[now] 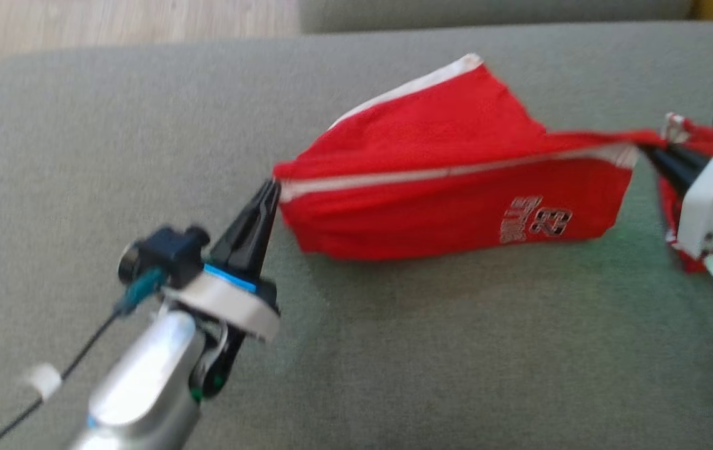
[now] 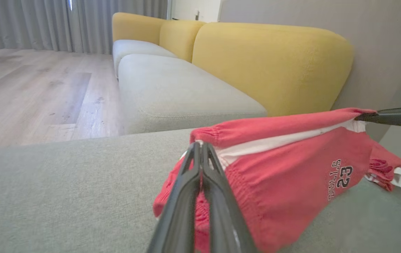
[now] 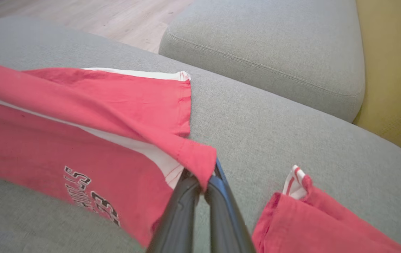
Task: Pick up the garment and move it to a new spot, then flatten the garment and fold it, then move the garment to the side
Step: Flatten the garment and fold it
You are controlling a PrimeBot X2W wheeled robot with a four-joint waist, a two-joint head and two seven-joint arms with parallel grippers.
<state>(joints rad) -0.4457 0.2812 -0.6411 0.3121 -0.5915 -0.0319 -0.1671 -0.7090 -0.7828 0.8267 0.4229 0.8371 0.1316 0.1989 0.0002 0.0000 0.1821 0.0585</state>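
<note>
Head view: the red garment (image 1: 450, 187), with a white stripe and a printed number, lies on the grey seat cushion (image 1: 393, 350) from the centre out towards 3 o'clock; the left gripper (image 1: 272, 187), coming in from 8 o'clock, is clenched on its gathered left end; the right gripper (image 1: 647, 150), at 3 o'clock, is clamped on its far end; the cloth's upper edge runs taut between them, and its lower part rests on the cushion.

Left wrist view: the fingers meet at 6 o'clock, pinching the gathered edge; the garment spreads towards 3 o'clock, where the right gripper holds it; a yellow backrest (image 2: 270, 63) stands at 1 o'clock, a wooden floor (image 2: 28, 95) at 9 o'clock and curtains (image 2: 45, 21) at 11 o'clock.

Right wrist view: the fingers at 6 o'clock are closed on a red hem corner; the printed panel lies at 8 o'clock; another red fold sits at 4 o'clock; a neighbouring cushion (image 3: 274, 45) is at 1 o'clock.
</note>
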